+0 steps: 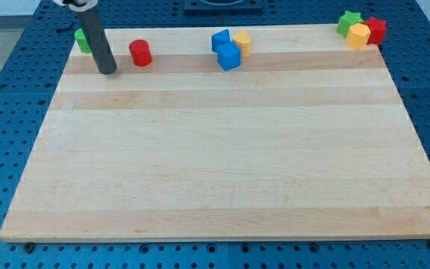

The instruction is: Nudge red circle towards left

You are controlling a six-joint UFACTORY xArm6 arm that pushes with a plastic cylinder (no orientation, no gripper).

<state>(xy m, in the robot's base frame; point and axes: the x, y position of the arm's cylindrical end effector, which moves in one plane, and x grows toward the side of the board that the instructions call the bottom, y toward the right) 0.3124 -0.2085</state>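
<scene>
Eight blocks line the far edge of the wooden board [222, 149]: two green, two red, two yellow and a blue cluster.

The red circle [140, 53] sits near the view's top left, just right of my tip [108, 71], apart from it; the rod carries no jaws and holds nothing. The rod half hides a green block [83, 40]. The blue blocks [226, 50] cover a yellow one [242, 42]. At the top right, green star [349, 22], yellow block [360, 35], red block [377, 30].
</scene>
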